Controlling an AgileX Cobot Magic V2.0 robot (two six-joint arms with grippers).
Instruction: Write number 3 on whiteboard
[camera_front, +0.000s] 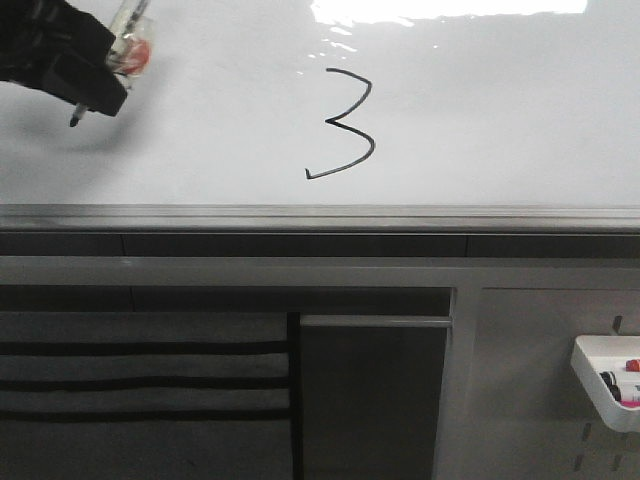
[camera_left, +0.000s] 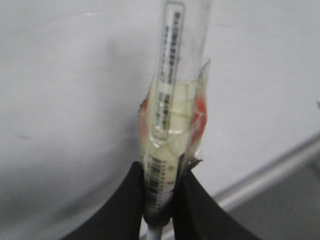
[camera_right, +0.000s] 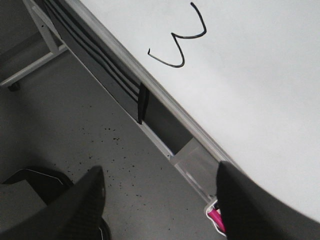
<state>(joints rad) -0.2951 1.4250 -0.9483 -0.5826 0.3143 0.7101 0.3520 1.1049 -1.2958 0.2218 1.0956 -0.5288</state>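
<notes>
A thin black number 3 (camera_front: 345, 125) with a small tail at its lower left is drawn on the whiteboard (camera_front: 500, 110). It also shows in the right wrist view (camera_right: 180, 42). My left gripper (camera_front: 92, 75) is at the board's upper left, well left of the digit, shut on a marker (camera_front: 128, 45) with a clear, taped barrel. The marker's dark tip (camera_front: 74, 120) points down-left close to the board; I cannot tell if it touches. In the left wrist view my left gripper (camera_left: 162, 192) clamps the marker (camera_left: 172, 100). My right gripper (camera_right: 160, 190) is open and empty, away from the board.
A grey metal rail (camera_front: 320, 216) runs under the board. Below it are dark slotted panels (camera_front: 140, 370) and a grey pegboard (camera_front: 540, 400) carrying a white tray (camera_front: 605, 385) with markers. The tray also shows in the right wrist view (camera_right: 215, 217), above a speckled grey floor (camera_right: 75, 125).
</notes>
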